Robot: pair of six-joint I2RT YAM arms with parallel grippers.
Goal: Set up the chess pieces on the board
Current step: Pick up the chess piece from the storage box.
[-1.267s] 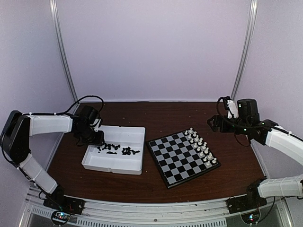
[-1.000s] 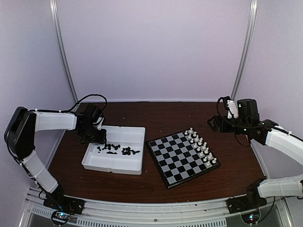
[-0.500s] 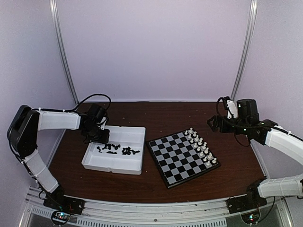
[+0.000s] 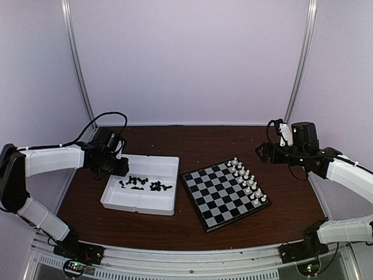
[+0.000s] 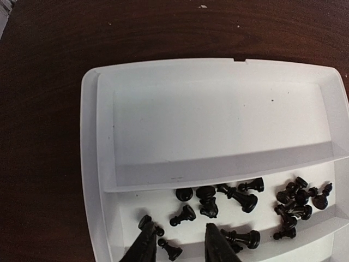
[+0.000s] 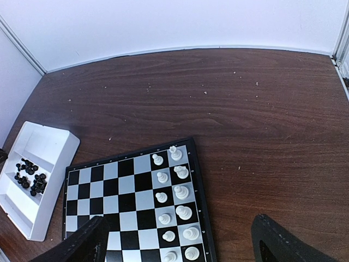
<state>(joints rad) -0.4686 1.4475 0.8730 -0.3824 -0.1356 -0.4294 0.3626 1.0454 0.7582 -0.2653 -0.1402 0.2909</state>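
The black chess pieces (image 4: 143, 184) lie loose in the middle compartment of a white tray (image 4: 152, 166). In the left wrist view they (image 5: 244, 200) lie on their sides, several of them just past my fingertips (image 5: 145, 243). My left gripper (image 4: 115, 167) (image 5: 179, 244) hangs open and empty over the tray's left end. The board (image 4: 217, 201) lies at mid-table with no black piece on it. My right gripper (image 4: 262, 153) (image 6: 180, 252) is open wide and empty, held above the table beyond the board's right side. The board (image 6: 98, 197) and the black pieces (image 6: 27, 177) also show in the right wrist view.
Two rows of white pieces (image 4: 247, 181) (image 6: 177, 191) stand along the board's right edge. The tray's far compartment (image 5: 212, 123) holds nothing. Bare brown table (image 6: 262, 109) lies behind and to the right of the board. Pale walls close in the sides and back.
My left arm's elbow has swung out to the left and lower, while its gripper stays over the tray's left end. The right arm has not moved.
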